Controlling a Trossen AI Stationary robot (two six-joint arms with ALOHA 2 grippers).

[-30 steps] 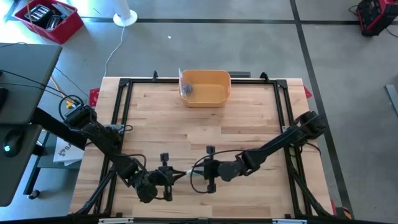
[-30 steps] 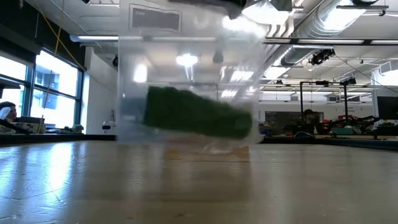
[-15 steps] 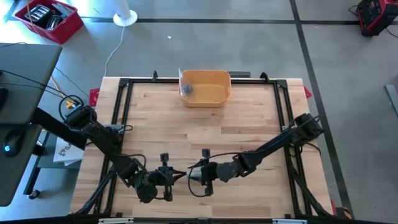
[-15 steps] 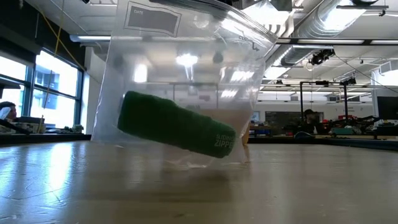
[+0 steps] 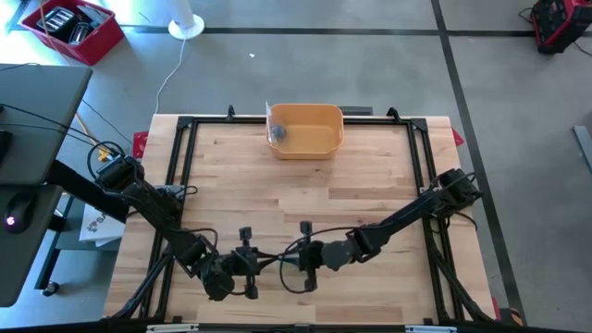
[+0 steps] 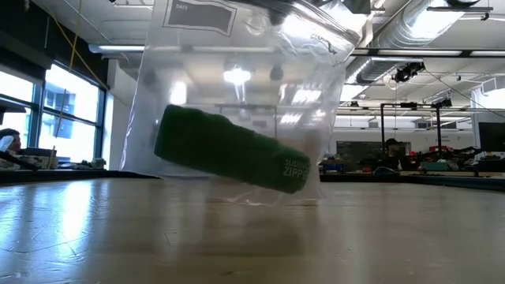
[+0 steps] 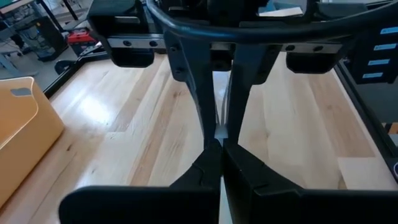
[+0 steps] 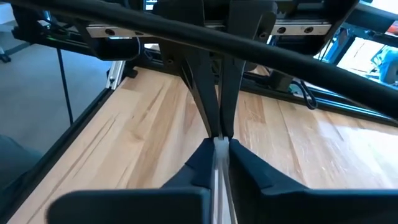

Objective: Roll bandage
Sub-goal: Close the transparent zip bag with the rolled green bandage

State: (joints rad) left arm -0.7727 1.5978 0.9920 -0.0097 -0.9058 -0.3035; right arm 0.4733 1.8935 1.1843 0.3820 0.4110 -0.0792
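A clear zip bag (image 6: pixel 237 87) hangs near the table's near edge. Inside it a green bandage roll (image 6: pixel 229 158) lies tilted, its right end lower. From above, the bag (image 5: pixel 276 261) shows only as a thin strip between my two grippers. My left gripper (image 5: pixel 263 263) is shut on it from the left and my right gripper (image 5: pixel 290 260) from the right, their fingertips facing each other. Whether the bag's bottom edge (image 6: pixel 252 200) touches the table, I cannot tell. My left gripper pinches the bag's thin top edge (image 7: pixel 219 132) between its two fingertips. It comes nearly level from the table's left, slanting a little down. The bag hangs below the fingers. My right gripper pinches the same top edge (image 8: pixel 219 142) between its fingertips, coming nearly level from the table's right. The bag hangs below it with the roll in its lower part.
A yellow bin (image 5: pixel 319 139) stands at the table's far edge with a small grey thing (image 5: pixel 277 134) in its left corner. A black frame (image 5: pixel 185 166) runs around the wooden table top. Bare wood lies between the bin and the grippers.
My right gripper has gone a little toward the table's left, closer to my left gripper. The bag has swung and settled, and the green roll inside it has shifted toward the left and come to rest tilted.
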